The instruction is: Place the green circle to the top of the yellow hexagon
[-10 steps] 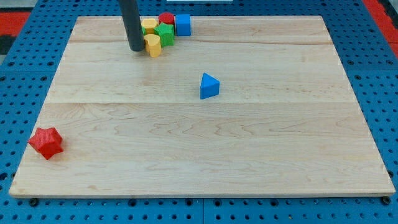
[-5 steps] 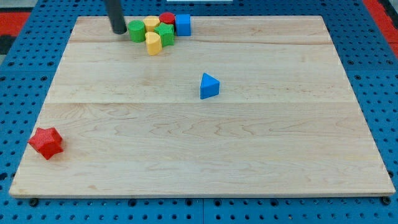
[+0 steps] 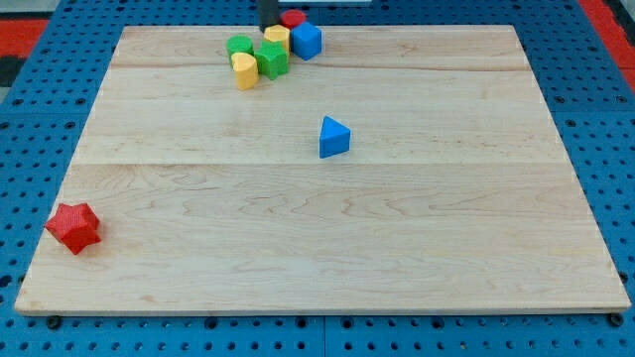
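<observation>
The green circle point(image 3: 239, 47) lies near the view's top, touching the upper side of a yellow heart-like block point(image 3: 243, 70). The yellow hexagon point(image 3: 277, 40) sits to the green circle's right, above a green star point(image 3: 273, 60). My tip point(image 3: 270, 27) is at the board's top edge, right against the upper side of the yellow hexagon and just left of a red circle point(image 3: 293, 18). A blue cube point(image 3: 307, 41) touches the hexagon's right side.
A blue triangle point(image 3: 334, 137) sits near the board's middle. A red star point(image 3: 73, 227) lies at the lower left. The wooden board point(image 3: 417, 228) rests on a blue pegboard surface.
My tip went up from beside the yellow heart, past the green circle's left, then right along the top edge. The green circle, hexagon, star, red circle and cube shifted right.
</observation>
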Robot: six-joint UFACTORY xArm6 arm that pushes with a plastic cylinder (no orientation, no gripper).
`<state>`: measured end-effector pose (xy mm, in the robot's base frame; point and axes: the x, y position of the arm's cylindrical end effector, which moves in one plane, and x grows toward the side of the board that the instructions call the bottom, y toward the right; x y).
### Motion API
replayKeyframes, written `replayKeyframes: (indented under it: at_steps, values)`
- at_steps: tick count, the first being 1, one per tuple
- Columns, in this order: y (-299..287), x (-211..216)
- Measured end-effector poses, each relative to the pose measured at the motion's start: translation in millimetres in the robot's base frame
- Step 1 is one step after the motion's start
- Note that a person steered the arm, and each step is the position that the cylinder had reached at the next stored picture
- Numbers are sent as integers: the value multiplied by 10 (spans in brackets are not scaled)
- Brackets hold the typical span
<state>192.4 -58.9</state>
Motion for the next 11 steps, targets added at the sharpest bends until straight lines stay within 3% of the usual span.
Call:
replayKeyframes:
  at_steps: [1,3,5,11]
  values:
    - [8,22]
    - [-986,203]
    - [-956,963]
    - [-284,481]
